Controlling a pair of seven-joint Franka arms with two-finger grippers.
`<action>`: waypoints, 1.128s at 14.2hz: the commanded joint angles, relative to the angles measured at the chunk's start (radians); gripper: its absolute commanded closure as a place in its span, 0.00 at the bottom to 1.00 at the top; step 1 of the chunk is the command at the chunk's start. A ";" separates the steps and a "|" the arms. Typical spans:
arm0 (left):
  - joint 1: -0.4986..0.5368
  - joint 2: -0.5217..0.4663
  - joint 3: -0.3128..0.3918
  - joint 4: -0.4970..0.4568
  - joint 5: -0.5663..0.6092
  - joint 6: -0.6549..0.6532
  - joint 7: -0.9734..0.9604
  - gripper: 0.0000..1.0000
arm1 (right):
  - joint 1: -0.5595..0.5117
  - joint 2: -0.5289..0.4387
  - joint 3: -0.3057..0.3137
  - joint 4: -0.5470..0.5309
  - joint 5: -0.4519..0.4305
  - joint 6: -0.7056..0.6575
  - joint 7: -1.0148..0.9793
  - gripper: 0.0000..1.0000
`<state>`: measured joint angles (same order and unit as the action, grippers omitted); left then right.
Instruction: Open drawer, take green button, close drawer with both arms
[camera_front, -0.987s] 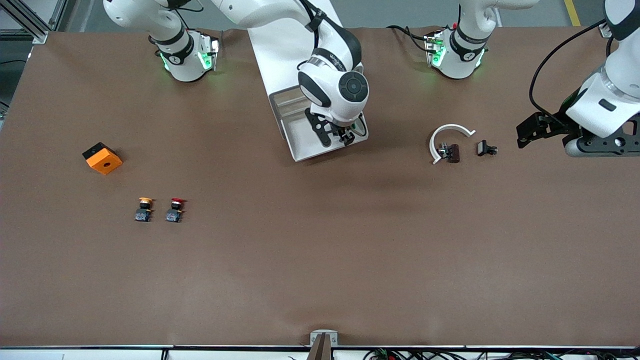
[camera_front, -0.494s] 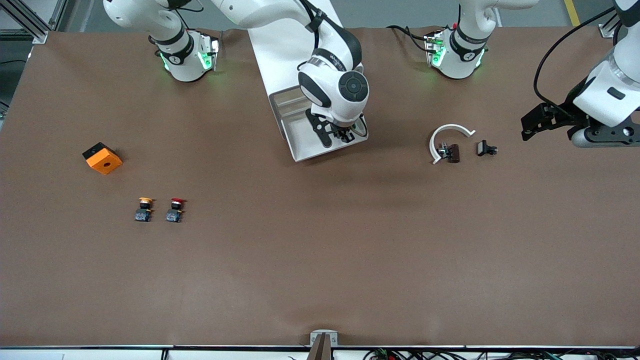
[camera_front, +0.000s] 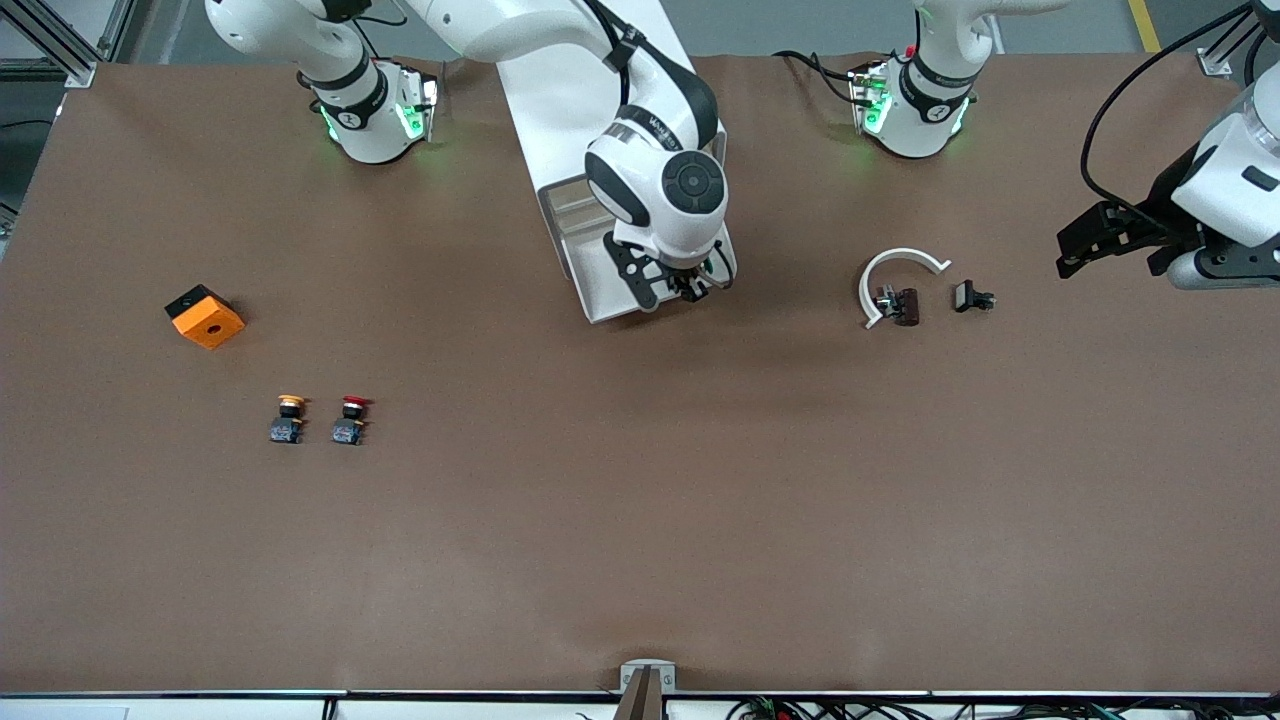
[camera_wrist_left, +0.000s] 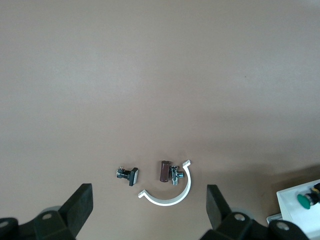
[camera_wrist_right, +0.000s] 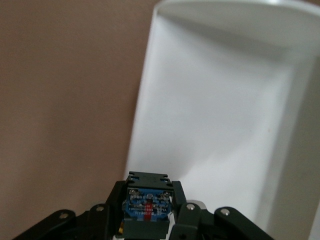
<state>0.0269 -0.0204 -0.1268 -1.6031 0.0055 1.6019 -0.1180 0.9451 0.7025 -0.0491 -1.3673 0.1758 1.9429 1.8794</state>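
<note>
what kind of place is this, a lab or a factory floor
Likely a robotics lab bench: two white arms bolted along a brown-covered table, a white drawer standing open on it, and small push buttons laid out as test parts.

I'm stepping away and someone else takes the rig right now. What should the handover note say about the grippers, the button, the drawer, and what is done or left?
Right gripper: shut on the button, over the open drawer.
Left gripper: open, holding nothing, waiting above the table's left-arm end, over the white clip and the small parts beside it.
Drawer: pulled out, its white tray otherwise bare in the right wrist view.
Yellow button and red button stand side by side toward the right arm's end, nearer the front camera than the orange block.
Done: drawer opened, button gripped.
Left: take the button clear of the drawer, set it down, close the drawer.
</note>
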 joint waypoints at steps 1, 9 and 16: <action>0.058 -0.023 -0.060 -0.020 -0.015 -0.002 0.012 0.00 | -0.061 -0.040 0.012 0.013 0.005 -0.065 -0.090 1.00; 0.009 0.135 -0.077 -0.021 -0.010 0.104 -0.011 0.00 | -0.290 -0.124 0.003 0.011 0.033 -0.220 -0.781 1.00; -0.103 0.335 -0.088 -0.023 -0.006 0.231 -0.086 0.00 | -0.448 -0.132 0.002 -0.003 -0.051 -0.228 -1.221 1.00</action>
<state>-0.0678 0.2723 -0.2079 -1.6393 0.0044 1.7886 -0.1898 0.5251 0.5913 -0.0631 -1.3583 0.1688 1.7218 0.7423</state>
